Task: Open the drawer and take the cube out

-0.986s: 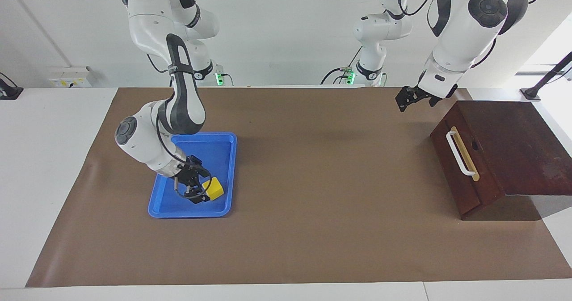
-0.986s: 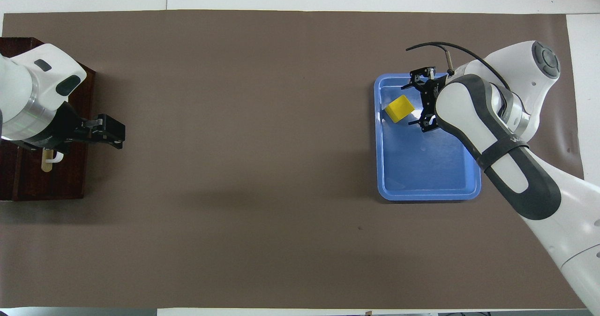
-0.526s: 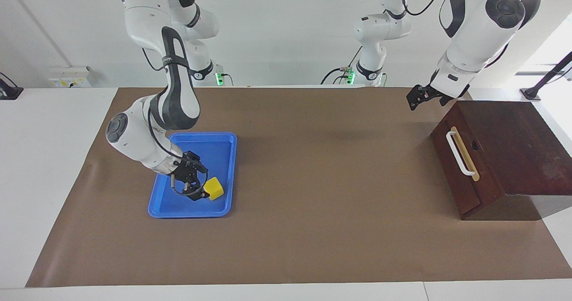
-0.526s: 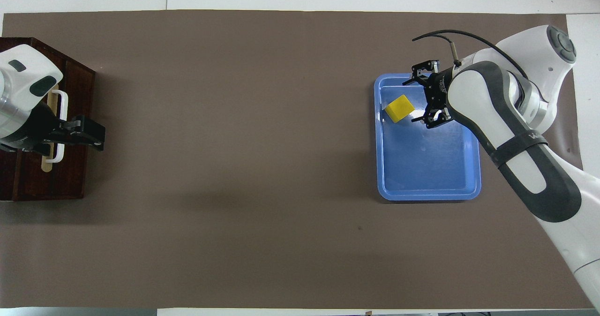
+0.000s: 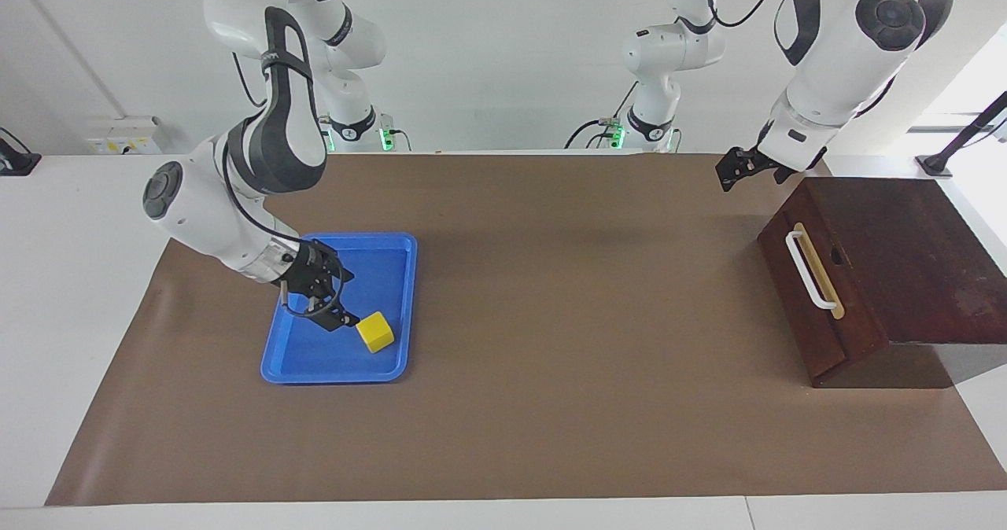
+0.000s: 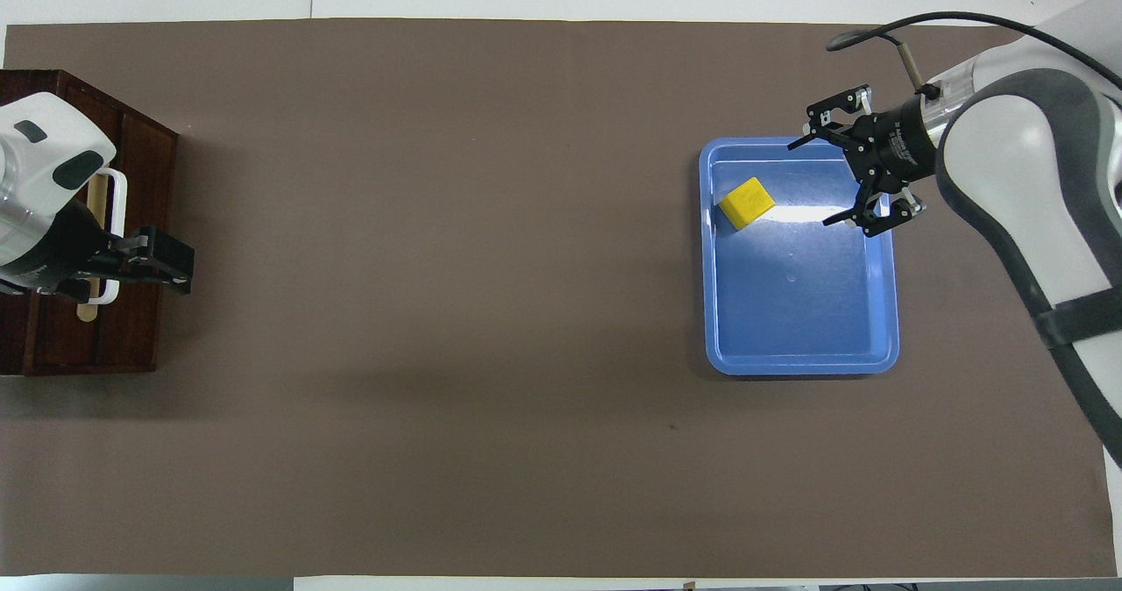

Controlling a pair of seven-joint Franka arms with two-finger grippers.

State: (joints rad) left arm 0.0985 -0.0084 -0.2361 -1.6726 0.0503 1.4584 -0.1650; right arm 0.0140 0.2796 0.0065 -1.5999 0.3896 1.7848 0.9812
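In the facing view, the cube (image 5: 375, 332) rests free on the floor of the blue tray (image 5: 397, 278), toward the right arm's end of the table. The right gripper (image 5: 331, 316) has drawn back from the cube over the last second: it previously sat against the cube with its fingers around it, and it now hangs just beside the cube, over the tray, with fingers spread wide and nothing held. This indicates a completed release. The drawer (image 5: 810, 298) is pushed in flush with its sloped box, white handle (image 5: 809, 269) outward. The left gripper (image 5: 735, 170) has shifted slightly toward the box's upper edge and hovers above the table beside it, fingers apart, empty; that arm appears to be retiring. In the overhead view, the cube (image 6: 747, 202) lies in the part of the tray (image 6: 793, 363) farther from the robots, and the right gripper (image 6: 855, 189) has moved off it toward the tray's outer rim, fingers spread. The left gripper (image 6: 166, 258) is over the table just in front of the drawer (image 6: 131, 249). Judged from this layout, the cube is out and the task is essentially finished.
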